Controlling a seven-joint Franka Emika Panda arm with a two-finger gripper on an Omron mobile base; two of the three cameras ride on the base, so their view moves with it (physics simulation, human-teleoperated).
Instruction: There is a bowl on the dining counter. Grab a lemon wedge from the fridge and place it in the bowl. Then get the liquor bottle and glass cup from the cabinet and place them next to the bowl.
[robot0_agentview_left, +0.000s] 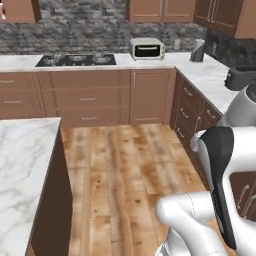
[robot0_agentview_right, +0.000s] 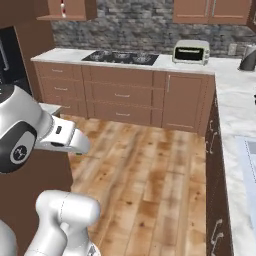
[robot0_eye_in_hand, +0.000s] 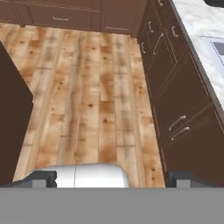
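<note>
White marble with grey veins shows at the left edge of the left base view: this is the dining counter, and the part of its tabletop that I can see carries nothing. The bowl is not on that part, so I cannot say if the lemon wedge is already placed. Behind, there is the stove and a toaster oven on the far counter.

In the right base view, the black fridge stands at the left edge, behind the arm. Above it, at the top left, the cabinet has an open shelf, and a small thing with red on it stands there; I judge it is the liquor bottle, not yet taken. A glass cup I cannot make out.

In the hand view, the hand looks down at the wooden floor, its two fingertips wide apart, with nothing between them.

My judgement: the bottle step is clearly left, and probably most of the task.
</note>
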